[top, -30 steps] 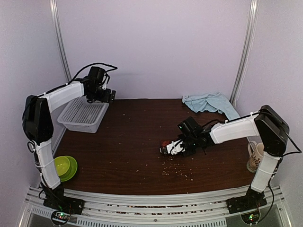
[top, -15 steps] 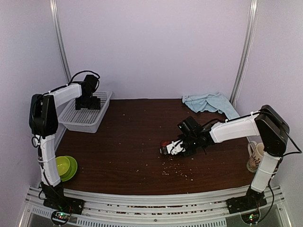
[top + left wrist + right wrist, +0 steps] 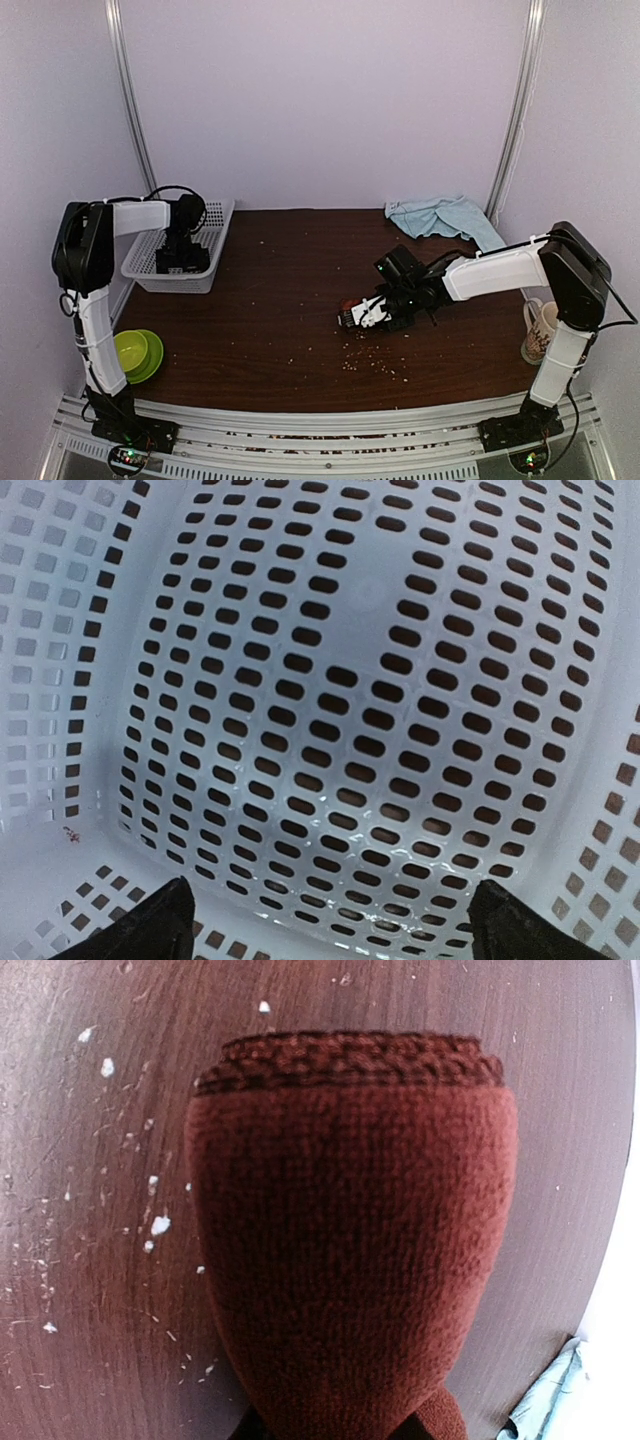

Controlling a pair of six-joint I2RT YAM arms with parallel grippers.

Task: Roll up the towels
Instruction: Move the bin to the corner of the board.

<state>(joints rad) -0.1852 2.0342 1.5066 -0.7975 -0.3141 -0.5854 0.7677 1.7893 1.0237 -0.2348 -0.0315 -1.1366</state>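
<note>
My left fingers (image 3: 150,930) are spread wide and empty inside the white slotted basket (image 3: 330,680). My right fingers (image 3: 368,313) pinch the bundled rust-red towel (image 3: 350,1240), which hides their tips.

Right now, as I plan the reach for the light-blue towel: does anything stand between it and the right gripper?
Nothing visible stands between the right gripper and the light-blue towel, only bare table. But that gripper is shut on the rust-red towel.
</note>
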